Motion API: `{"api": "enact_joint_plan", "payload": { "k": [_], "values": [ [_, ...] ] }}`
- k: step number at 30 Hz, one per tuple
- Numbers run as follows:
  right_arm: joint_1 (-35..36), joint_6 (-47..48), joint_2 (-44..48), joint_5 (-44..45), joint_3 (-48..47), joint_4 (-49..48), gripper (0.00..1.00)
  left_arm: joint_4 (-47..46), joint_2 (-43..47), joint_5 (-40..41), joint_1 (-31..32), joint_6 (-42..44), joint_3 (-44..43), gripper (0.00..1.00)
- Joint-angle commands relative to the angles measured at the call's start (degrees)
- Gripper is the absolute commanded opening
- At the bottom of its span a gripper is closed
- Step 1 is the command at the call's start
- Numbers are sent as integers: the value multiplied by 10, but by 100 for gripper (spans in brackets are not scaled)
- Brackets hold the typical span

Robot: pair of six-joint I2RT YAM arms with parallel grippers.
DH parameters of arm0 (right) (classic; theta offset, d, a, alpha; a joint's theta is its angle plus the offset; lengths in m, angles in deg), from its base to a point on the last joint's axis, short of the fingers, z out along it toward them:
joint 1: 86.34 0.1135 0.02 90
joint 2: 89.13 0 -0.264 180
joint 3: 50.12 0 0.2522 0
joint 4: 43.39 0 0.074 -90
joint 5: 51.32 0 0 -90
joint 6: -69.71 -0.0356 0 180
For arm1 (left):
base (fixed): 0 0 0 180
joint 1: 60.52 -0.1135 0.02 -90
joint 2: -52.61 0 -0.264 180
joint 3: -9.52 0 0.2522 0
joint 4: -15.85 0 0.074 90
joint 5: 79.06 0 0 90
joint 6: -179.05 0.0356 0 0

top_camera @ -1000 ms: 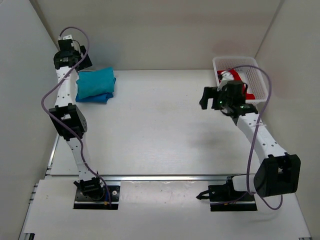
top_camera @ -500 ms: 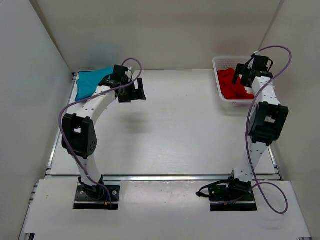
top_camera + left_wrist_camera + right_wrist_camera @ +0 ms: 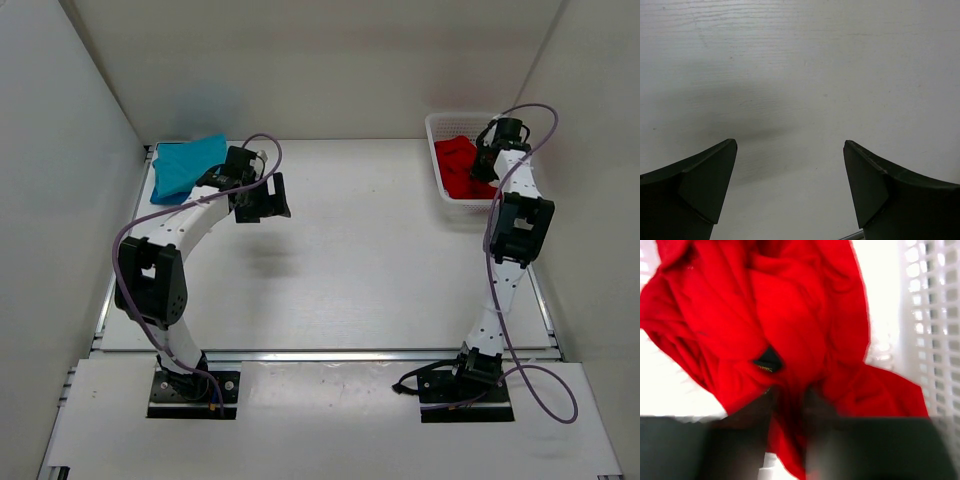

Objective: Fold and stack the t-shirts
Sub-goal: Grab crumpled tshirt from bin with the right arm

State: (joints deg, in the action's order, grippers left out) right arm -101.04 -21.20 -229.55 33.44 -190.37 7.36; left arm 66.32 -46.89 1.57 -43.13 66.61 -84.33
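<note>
Right arm (image 3: pixel 515 225) outstretched, right end effector (image 3: pixel 787 402) pinching red t-shirt (image 3: pixel 790 315) in basket (image 3: pixel 935 340), left end effector (image 3: pixel 789 143) wide

The white table (image 3: pixel 360 260) has a faint wood grain and a metal rail (image 3: pixel 330 355) running across it near the front; past the rail, on the near strip, sit two black base plates, the left base plate (image 3: pixel 190 392) and the right base plate (image 3: pixel 465 400). In the far left corner lies a folded teal t-shirt (image 3: pixel 185 165); in the far right corner stands a white mesh basket (image 3: pixel 455 116) with the red t-shirt (image 3: pixel 458 165) inside it, well apart from the teal one.
</note>
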Motion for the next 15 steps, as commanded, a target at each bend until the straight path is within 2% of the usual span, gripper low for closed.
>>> {"api": "enact_joint_plan", "payload": {
  "k": [1,3,6,10,11,13,15],
  "values": [
    [4,2,23,5,-20,3,5,-13,33,14,2,-1,-16,99],
    [12,26,38,39,-32,-1,0,-17,38,10,-2,5,-9,99],
    [18,43,76,79,-54,-9,0,-26,45,9,1,-2,-1,99],
    [13,52,134,80,-96,-10,0,-36,51,8,5,3,1,98],
    [18,50,186,62,-116,-16,0,-34,50,-1,-1,6,-10,99],
    [20,50,209,59,-120,-22,0,-36,55,-3,-6,5,-7,99],
    [34,62,243,18,-122,-27,0,-45,66,-11,-18,5,-3,99]
  ]
}}
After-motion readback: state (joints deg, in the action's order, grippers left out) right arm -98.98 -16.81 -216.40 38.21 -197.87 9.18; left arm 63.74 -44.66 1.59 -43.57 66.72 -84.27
